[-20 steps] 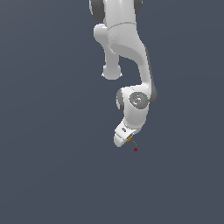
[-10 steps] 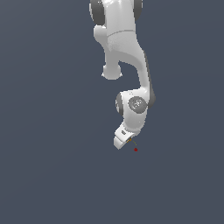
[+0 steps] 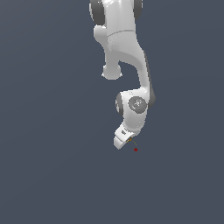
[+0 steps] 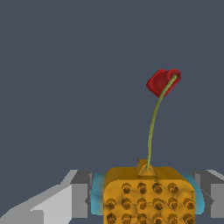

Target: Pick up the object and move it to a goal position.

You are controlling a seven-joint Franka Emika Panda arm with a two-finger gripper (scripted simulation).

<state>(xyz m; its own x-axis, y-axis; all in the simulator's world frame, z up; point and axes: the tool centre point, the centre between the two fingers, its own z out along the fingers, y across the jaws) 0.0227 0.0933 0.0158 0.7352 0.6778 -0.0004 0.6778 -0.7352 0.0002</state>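
The object is a small orange-yellow block (image 4: pixel 148 194) with studded face and teal bits at its sides. A thin olive strand (image 4: pixel 152 127) rises from it to a red speck (image 4: pixel 162 82). In the wrist view the block sits between my two grey fingers (image 4: pixel 78 199), which press its sides. In the exterior view the gripper (image 3: pixel 124 138) hangs under the white arm, with a sliver of the block (image 3: pixel 130 139) at its tip and the red speck (image 3: pixel 136 149) just beyond it. The gripper is shut on the object.
Only a plain dark grey-blue ground (image 3: pixel 52 166) shows around the arm in both views. No goal marker shows.
The arm's lower part and the gripper with the object have shifted slightly; the red speck stays close to the gripper tip. The grasp is unchanged.
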